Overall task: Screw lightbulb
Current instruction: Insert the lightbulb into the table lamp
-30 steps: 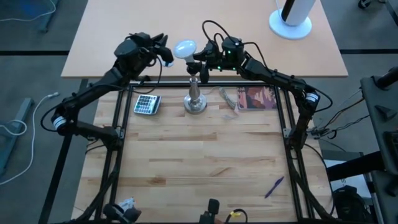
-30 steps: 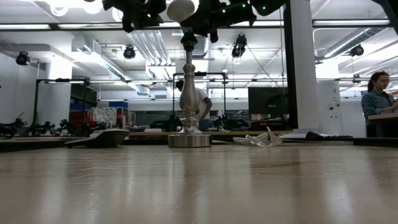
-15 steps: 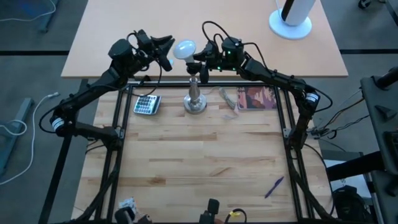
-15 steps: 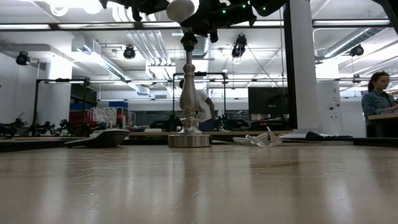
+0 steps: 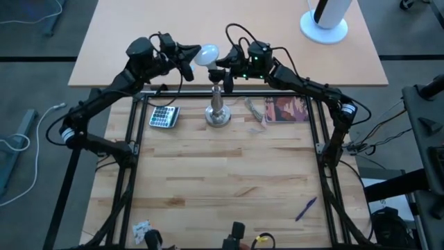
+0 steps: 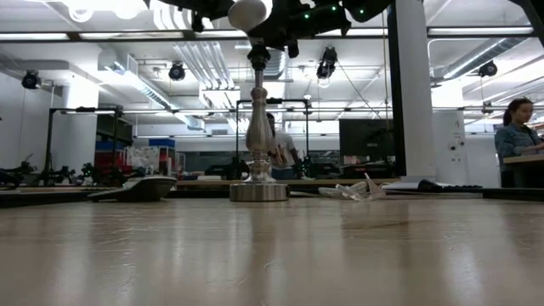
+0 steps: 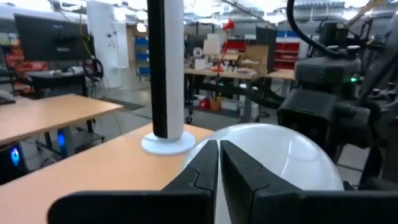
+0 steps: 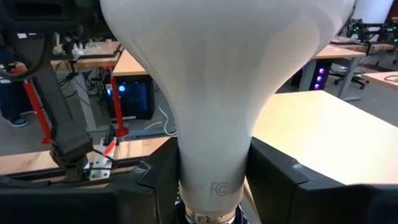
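Note:
The white frosted lightbulb (image 5: 206, 54) is held high over the far middle of the table, its dome tilted toward the far left. It fills the right wrist view (image 8: 217, 68). Below it stands the silver stand (image 5: 217, 111) with its black socket top (image 6: 257, 56). My right gripper (image 5: 223, 67) is shut on the bulb. My left gripper (image 5: 189, 58) is shut, its fingertips (image 7: 216, 152) pointing at the bulb's dome (image 7: 280, 155) from the table's left. The bulb's screw base is mostly hidden by my right gripper. My right gripper pinches the bulb's narrow neck (image 8: 211, 168), just above the screw base, between its two fingers (image 8: 273, 177). It comes from the table's right. The bulb is dome up and tilted, its base at the socket's mouth. Whether my left gripper's shut fingertips touch the dome, I cannot tell.
A calculator (image 5: 164, 116) lies left of the stand. Clear wrapping (image 5: 255, 110) and a book (image 5: 286, 109) lie to its right. A blue pen (image 5: 306, 208) lies near the front right. A large white cylinder on a round base (image 5: 325, 17) stands at the far right.
My left gripper has turned about its wrist and gone a little toward the bulb, toward the table's right. The bulb and my right gripper have stayed over the socket.

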